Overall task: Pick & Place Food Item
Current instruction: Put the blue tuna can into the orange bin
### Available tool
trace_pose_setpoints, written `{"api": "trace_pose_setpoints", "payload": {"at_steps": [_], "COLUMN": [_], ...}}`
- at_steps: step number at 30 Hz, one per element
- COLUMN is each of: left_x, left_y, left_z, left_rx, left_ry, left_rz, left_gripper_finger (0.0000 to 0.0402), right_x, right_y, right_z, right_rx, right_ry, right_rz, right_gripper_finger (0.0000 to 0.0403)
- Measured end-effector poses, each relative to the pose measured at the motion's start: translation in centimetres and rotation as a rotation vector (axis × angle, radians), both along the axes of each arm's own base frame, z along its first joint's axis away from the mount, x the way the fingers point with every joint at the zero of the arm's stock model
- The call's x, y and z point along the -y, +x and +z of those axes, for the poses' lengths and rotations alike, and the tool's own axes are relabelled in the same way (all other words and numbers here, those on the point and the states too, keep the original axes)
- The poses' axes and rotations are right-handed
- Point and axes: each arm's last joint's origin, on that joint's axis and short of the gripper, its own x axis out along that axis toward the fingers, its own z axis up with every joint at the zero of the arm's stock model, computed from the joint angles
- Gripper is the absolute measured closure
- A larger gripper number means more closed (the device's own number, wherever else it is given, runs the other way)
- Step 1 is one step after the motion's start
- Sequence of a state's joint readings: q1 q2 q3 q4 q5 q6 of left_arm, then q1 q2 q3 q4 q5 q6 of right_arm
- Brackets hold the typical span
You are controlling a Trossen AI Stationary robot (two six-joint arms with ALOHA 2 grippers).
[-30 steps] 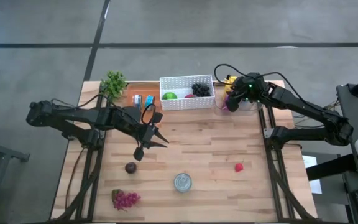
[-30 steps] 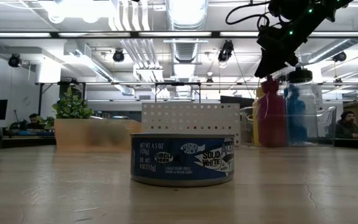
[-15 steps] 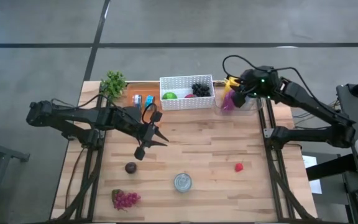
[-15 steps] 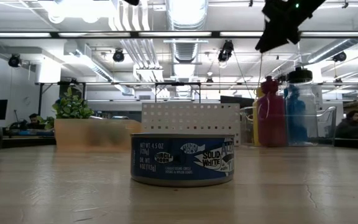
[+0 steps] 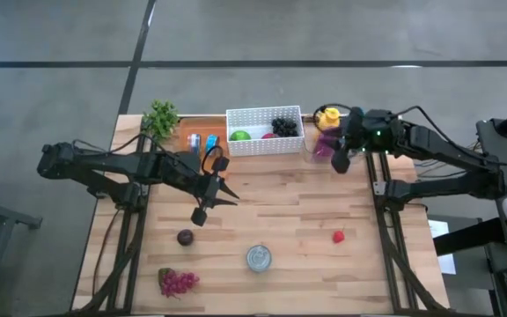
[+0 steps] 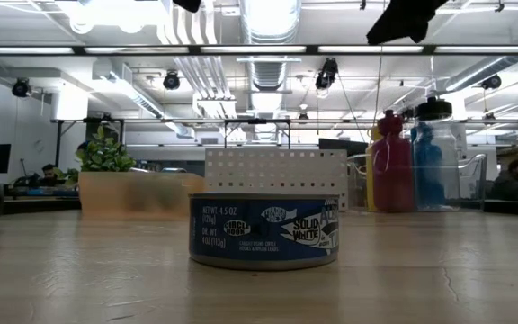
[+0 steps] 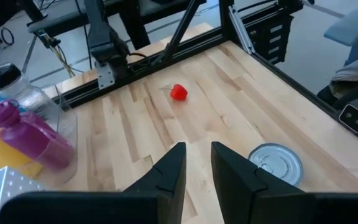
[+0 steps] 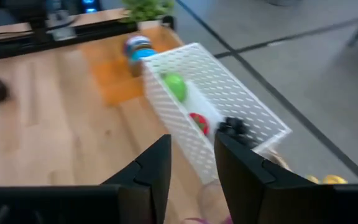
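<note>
Right claw (image 5: 338,162) parted, empty, beside basket (image 5: 264,129); strawberry (image 5: 338,236) well apart. Left claw (image 5: 211,201) parted, empty. One can (image 5: 258,258).

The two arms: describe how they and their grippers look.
Both arms are dark, slim and jointed, with black cables looping along them. The left gripper ends in two thin pointed black fingers. The right gripper shows green lights at the wrist; its fingers are flat black blades.
</note>
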State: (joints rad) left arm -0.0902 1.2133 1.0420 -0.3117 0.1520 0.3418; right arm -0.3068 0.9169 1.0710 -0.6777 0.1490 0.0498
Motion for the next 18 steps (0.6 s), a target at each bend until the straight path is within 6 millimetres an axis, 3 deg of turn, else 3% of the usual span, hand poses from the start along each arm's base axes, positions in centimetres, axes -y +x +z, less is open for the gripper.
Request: {"api": "trace_pose_setpoints", "payload": {"at_steps": [12, 18], "left_x": [0.4, 2.2], "left_y": [-0.2, -0.5], "left_z": [-0.3, -0.3], "left_rx": [-0.061, -0.066], "left_ry": [-0.084, -0.078], "left_rz": [0.042, -0.026], "left_gripper_finger": [0.0323, 0.0323], "right_x": [-5.3, -7.7], "right_y": [1.3, 1.7], "right_z": [0.0, -0.4], "right_rx": [0.009, 0.023], "right_ry": [-0.003, -0.004], "right_rz": [0.300, 0.430], "right_gripper_finger": [0.0350, 0.0370]}}
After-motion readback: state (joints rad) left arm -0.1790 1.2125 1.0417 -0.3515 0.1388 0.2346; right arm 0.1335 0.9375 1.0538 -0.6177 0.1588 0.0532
